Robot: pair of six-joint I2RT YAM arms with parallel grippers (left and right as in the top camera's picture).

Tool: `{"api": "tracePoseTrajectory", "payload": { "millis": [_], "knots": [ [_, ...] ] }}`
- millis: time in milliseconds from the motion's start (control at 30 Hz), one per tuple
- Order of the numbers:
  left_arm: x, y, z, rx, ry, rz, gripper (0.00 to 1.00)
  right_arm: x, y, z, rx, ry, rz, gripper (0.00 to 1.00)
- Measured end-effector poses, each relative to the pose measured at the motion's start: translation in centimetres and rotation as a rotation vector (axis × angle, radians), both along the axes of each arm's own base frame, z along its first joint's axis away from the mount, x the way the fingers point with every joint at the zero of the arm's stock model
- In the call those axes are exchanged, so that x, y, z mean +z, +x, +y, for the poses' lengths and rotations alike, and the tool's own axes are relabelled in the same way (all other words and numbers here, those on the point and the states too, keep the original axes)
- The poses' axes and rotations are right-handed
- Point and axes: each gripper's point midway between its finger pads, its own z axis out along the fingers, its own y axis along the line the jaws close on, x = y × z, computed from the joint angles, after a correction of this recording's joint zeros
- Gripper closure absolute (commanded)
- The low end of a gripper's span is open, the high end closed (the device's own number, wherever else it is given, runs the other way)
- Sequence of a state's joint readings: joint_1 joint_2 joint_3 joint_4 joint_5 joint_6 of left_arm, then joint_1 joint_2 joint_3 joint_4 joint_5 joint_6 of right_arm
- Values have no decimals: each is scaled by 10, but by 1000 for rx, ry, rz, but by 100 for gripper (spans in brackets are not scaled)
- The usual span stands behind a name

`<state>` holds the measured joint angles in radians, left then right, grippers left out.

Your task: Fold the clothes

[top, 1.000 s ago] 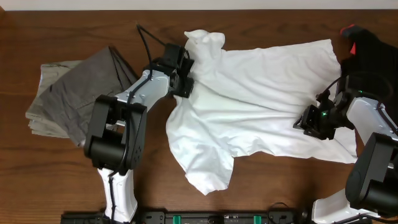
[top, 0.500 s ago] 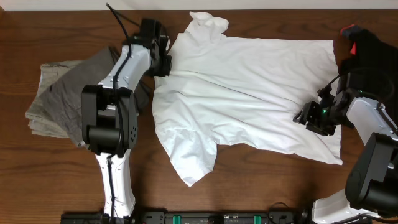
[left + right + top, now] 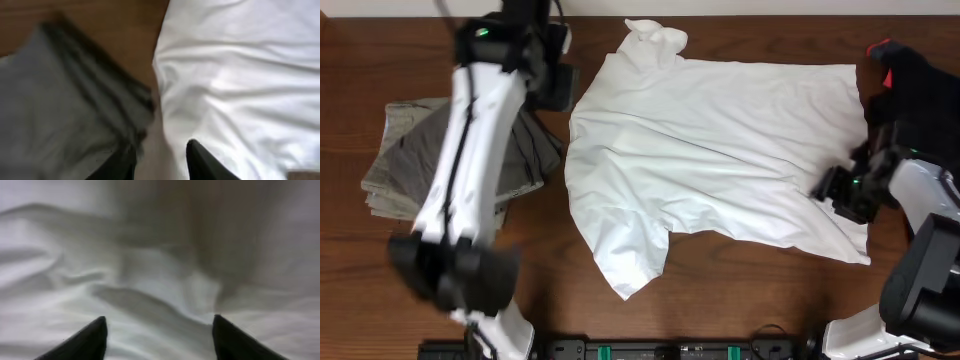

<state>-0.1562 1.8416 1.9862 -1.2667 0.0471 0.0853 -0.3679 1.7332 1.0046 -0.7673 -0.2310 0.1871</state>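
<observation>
The white T-shirt (image 3: 720, 150) now lies pulled flat on the bench (image 3: 740, 300); the left pincer (image 3: 161, 146) has released it, lifting away upper left; the right pincer (image 3: 159, 320) gapes empty at centre right; folding can begin.

The left pincer (image 3: 558, 82) is a blur from overhead, its arm (image 3: 460, 190) hiding part of the grey trousers (image 3: 402, 162). Past the right pincer (image 3: 837, 188), the black garment (image 3: 920, 82) is cut off.

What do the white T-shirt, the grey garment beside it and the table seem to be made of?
White T-shirt: soft matte fabric, probably cotton knit; it lies in shallow wrinkles without shine. Grey garment: matte cloth, perhaps heavier; its folds look thicker. Table: wood or veneer, dark brown, faint grain, slight sheen.
</observation>
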Motion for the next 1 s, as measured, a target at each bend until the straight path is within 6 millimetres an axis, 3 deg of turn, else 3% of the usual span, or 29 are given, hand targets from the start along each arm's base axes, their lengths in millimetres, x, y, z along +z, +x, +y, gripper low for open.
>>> {"api": "tracePoseTrajectory", "payload": {
  "millis": [33, 133, 300, 467, 733, 800, 867, 1000],
  "knots": [
    [13, -13, 2, 6, -1, -6, 65, 0, -1, -7, -30, -2, 1, 80],
    [36, -51, 9, 31, -5, 23, 66, 0, -7, -26, -116, -7, 7, 81],
    [40, -98, 16, 81, -1, 139, 77, -9, 7, -46, -182, -37, -49, 88],
    [37, -103, 16, 119, -7, 169, 80, -21, 26, -53, -223, -37, -106, 99],
    [15, -125, 12, 131, -35, 267, 80, -18, 89, -72, -264, -32, -337, 99],
    [6, -136, 13, 136, -34, 305, 80, -17, 96, -71, -257, -10, -355, 89],
    [-4, -148, 13, 143, -34, 345, 80, -13, 101, -65, -238, 32, -366, 70],
    [-28, -162, 3, 129, -95, 372, 78, -2, 101, -50, -202, 125, -349, 57]
  ]
}}
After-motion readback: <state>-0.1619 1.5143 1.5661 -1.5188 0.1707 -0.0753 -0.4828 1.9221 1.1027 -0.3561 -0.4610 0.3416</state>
